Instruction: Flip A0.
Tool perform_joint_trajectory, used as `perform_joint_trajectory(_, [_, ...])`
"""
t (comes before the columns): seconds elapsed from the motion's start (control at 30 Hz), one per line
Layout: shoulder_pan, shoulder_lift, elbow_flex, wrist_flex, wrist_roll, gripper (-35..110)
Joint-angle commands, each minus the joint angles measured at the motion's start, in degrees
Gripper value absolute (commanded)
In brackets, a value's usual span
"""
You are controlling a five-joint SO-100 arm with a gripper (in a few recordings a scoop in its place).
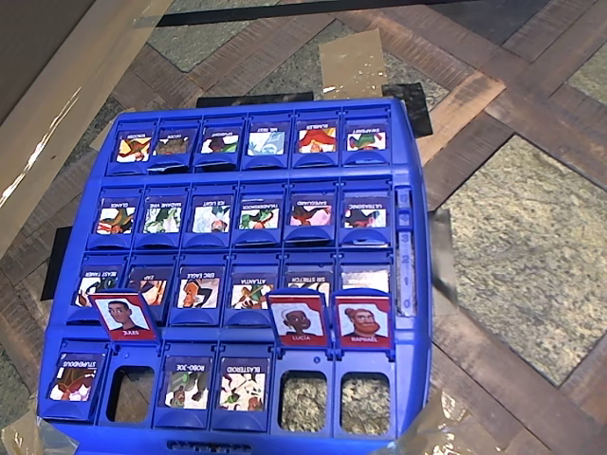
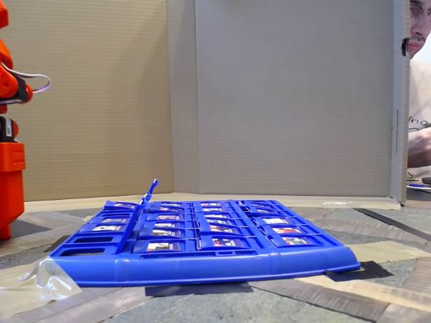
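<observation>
A blue flip-card game board [image 1: 418, 379] lies flat on the patterned floor, with four rows of six picture tiles. Most tiles lie flat. In the overhead view's bottom row three red-framed cards stand up: Jules [image 1: 124, 316] in the second column, Lucia [image 1: 299, 320] in the fifth and Raphael [image 1: 363, 322] in the sixth. Their slots [image 1: 131, 393] show the floor through them. In the fixed view the board [image 2: 202, 266] is seen low from the side, with the raised cards [image 2: 147, 196] edge-on. The orange arm body [image 2: 9, 168] stands at the left edge, away from the board.
Cardboard walls [image 2: 283, 101] stand behind the board and along the overhead view's left side [image 1: 47, 85]. Clear tape [image 2: 34, 282] and black tape [image 1: 408, 104] hold the board's corners. A person [image 2: 419, 101] sits at the fixed view's right edge.
</observation>
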Motion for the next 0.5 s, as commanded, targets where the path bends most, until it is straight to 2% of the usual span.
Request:
perform_joint_trajectory(0.0, [0.09, 0.09, 0.18, -0.09, -0.18, 3])
perform_joint_trajectory(0.27, [0.09, 0.00, 0.53, -0.09, 3.16, 3])
perform_joint_trajectory(0.37, [0.09, 0.09, 0.62, -0.09, 7.12, 3])
perform_joint_trajectory(0.47, [0.09, 0.09, 0.62, -0.09, 15.21, 3])
